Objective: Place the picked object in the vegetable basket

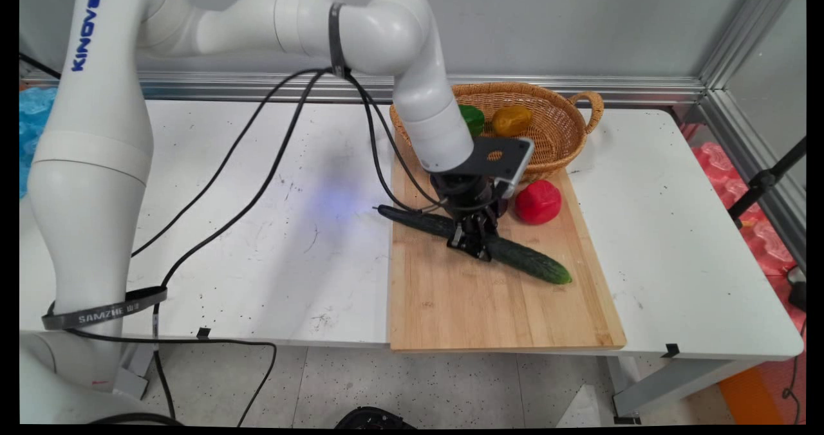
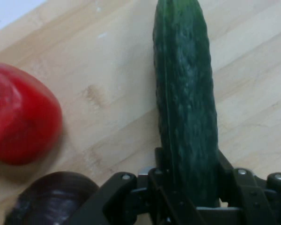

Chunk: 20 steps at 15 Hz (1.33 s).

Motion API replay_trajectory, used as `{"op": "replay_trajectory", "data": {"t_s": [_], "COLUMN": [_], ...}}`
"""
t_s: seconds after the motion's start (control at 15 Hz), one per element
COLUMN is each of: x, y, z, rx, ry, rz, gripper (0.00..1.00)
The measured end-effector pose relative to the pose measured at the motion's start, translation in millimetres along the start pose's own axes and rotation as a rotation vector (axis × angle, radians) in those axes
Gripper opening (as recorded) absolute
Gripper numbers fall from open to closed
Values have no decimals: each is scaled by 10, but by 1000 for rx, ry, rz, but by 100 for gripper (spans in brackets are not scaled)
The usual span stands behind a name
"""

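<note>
White table [image 1: 270,248], bearing a wooden cutting board [image 1: 489,300] at its right half. Behind the board, a wicker basket [image 1: 560,126] holding a green pepper [image 1: 475,117] and a yellow pepper [image 1: 512,120]. Across the board's far part, lying slantwise, a long dark cucumber [image 1: 528,261], its far end overhanging the board's left edge. Beside it, a red pepper [image 1: 537,201] and, in the hand view, a dark purple thing [image 2: 51,197], unclear. Bent steeply down over the cucumber's middle, the gripper [image 1: 475,242], fingers [image 2: 227,171] pinching the cucumber [image 2: 187,117] from both sides.
</note>
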Motion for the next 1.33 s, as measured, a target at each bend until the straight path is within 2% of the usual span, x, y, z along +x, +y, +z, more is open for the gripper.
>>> {"op": "replay_trajectory", "data": {"t_s": [0.33, 0.6, 0.93, 1.33], "x": [118, 188, 237, 258], "y": [-5, -28, -210, -555], "z": [-358, -741, -1195, -1401], "rx": [6, 28, 94, 178], "ry": [17, 28, 55, 88], "rz": [-9, -48, -127, -192], "gripper": [0, 0, 0, 0]}}
